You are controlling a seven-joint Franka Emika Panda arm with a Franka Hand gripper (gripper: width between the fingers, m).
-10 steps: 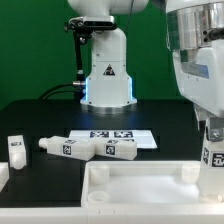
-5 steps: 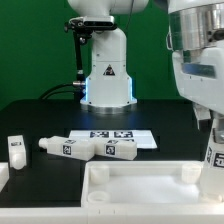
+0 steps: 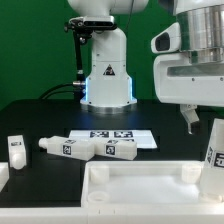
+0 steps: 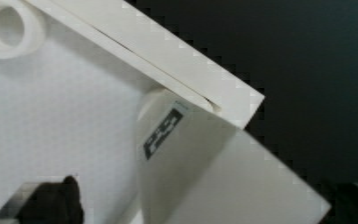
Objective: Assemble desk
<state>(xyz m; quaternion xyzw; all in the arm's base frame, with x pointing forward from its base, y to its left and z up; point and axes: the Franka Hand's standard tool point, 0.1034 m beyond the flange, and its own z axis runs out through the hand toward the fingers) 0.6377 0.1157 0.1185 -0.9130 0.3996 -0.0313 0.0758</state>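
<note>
Gripper (image 3: 204,120): open, holding nothing. One dark finger (image 3: 190,119) shows in the exterior view, clear of every part. The other finger is cut off at the picture's edge.
Finger, wrist view: one dark fingertip (image 4: 51,200), apart from the standing leg.
Standing leg (image 3: 214,150): just below the gripper, upright on a corner of the tabletop, tag facing the exterior camera, touched by no finger. The wrist view shows its tag (image 4: 167,132) close beside the tabletop's rim.
Tabletop (image 3: 140,182): flat on the counter, below the gripper and stretching away from it toward the exterior view's left. It has a raised rim all round, and a round socket (image 4: 5,34) shows in the wrist view.
Lying legs, two of three: first (image 3: 68,147) and second (image 3: 118,149), on their sides on the counter, close together, lower than the gripper and well apart from it toward the exterior view's left.
Far leg (image 3: 15,150): lying on its side, the part farthest from the gripper, by the exterior view's left edge.
Marker board (image 3: 122,134): flat on the counter, just behind the first and second lying legs.
Counter (image 3: 40,120): dark surface under all the parts.
Robot base (image 3: 105,70): white, behind the marker board, well apart from the gripper.
</note>
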